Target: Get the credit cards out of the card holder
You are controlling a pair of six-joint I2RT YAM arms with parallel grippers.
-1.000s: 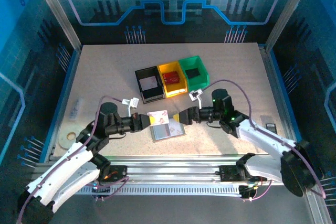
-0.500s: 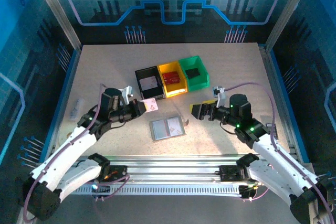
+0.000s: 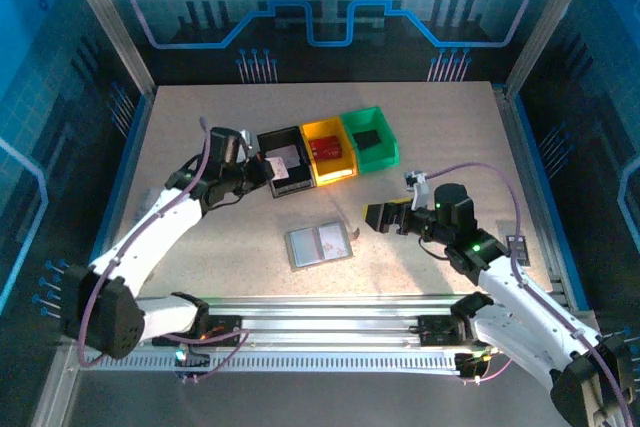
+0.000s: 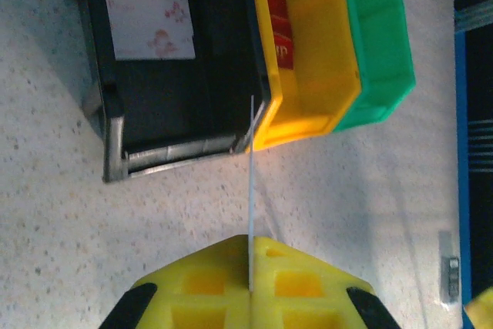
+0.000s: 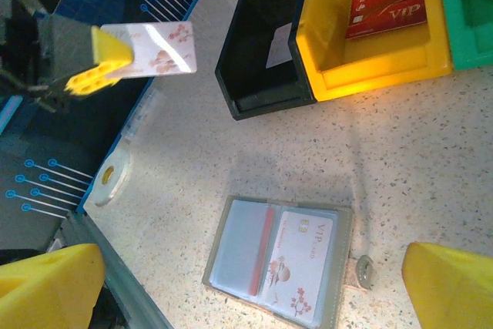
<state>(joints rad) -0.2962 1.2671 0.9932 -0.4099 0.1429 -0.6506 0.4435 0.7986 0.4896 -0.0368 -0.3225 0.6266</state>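
The grey card holder (image 3: 320, 244) lies open and flat on the table. In the right wrist view, the card holder (image 5: 281, 256) has a whitish credit card (image 5: 302, 267) in its right sleeve and a red card edge (image 5: 266, 246) in its left sleeve. My left gripper (image 3: 262, 171) is shut on a whitish credit card (image 4: 251, 182), seen edge-on at the near corner of the black bin (image 4: 177, 75). Another whitish card (image 4: 146, 11) lies in that bin. A red card (image 5: 387, 3) lies in the yellow bin (image 3: 330, 150). My right gripper (image 3: 378, 215) hangs open, right of the holder.
A green bin (image 3: 370, 139) holding a small black block stands right of the yellow one. A white tape roll (image 3: 130, 260) and a small pale object (image 3: 147, 205) lie near the left edge. A dark item (image 3: 515, 244) lies at the right edge.
My left arm carried the whitish card away from the holder to the black bin. My right gripper pulled back to the right, off the holder.
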